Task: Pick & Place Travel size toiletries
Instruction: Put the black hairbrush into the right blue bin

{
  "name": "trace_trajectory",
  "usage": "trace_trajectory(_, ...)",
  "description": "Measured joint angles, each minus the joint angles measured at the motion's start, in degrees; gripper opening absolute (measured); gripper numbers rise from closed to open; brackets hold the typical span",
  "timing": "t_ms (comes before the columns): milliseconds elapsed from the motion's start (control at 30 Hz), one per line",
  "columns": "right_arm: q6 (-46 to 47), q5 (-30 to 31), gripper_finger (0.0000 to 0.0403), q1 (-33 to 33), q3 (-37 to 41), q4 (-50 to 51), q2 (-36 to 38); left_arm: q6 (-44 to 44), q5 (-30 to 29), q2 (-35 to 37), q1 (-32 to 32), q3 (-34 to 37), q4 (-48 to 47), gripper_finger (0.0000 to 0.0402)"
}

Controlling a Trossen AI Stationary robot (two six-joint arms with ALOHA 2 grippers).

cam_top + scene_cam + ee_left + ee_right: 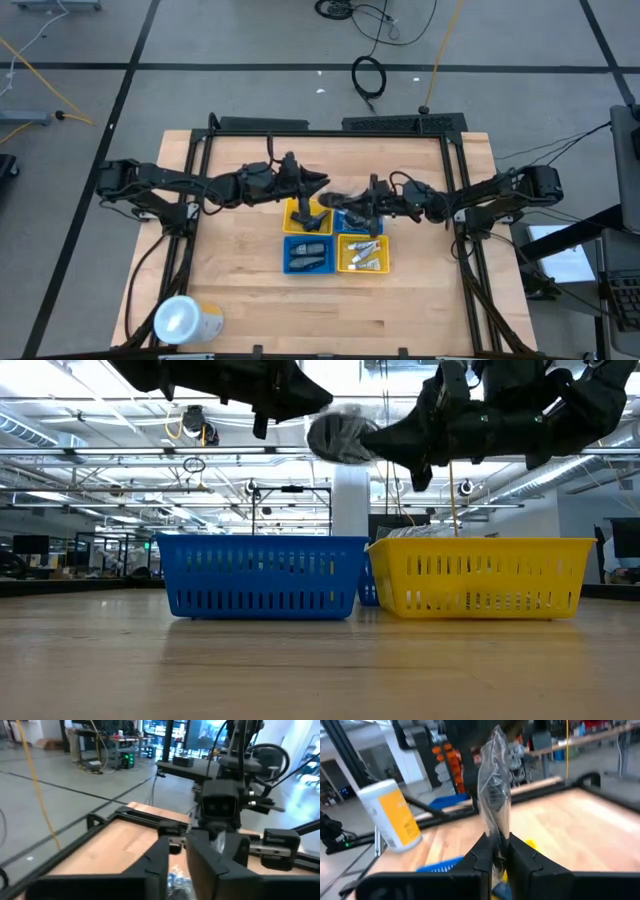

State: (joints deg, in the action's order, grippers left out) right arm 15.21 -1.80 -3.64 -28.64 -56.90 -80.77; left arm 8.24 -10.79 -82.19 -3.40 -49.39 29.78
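Observation:
A dark grey round piece in a clear wrapper [494, 785] hangs in the air above the trays, with my right gripper [497, 855] shut on it. In the low view the wrapped piece [340, 435] sits between the two arms' tips. My left gripper [178, 855] comes from the table's left and faces the right gripper [220, 840] closely, its fingers a narrow gap apart with nothing seen between them. Whether it touches the wrapper I cannot tell. Below, a blue tray [307, 255] holds dark items and a yellow tray [363, 254] holds small white tubes. My right gripper pinches one end of the clear wrapper [495, 837] between its two fingers. The fingers come level from the table's right side. The wrapped piece sticks out past the fingertips toward my left gripper, lifted clear of the trays.
Under the grippers stand a second yellow tray [306, 216] and a second blue tray [352, 224]. A large yellow cylinder with a white top [186, 320] stands at the table's near left corner. Black frame rails [200, 200] run along the table's sides. Bare wood lies around the trays.

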Motion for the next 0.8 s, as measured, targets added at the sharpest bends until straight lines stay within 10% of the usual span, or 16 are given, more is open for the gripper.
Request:
trace_trajectory(333, 1.2, -1.4, 0.0019, 0.0, 0.0, 21.3, 8.0, -2.6, -0.8, 1.4, 0.0, 0.0, -3.0, 0.0138)
trace_trajectory(800, 3.8, 4.3, 0.0019, 4.4, 0.0, 44.8, 18.5, 3.0, -0.8, 1.3, 3.4, 0.0, -12.4, 0.0145)
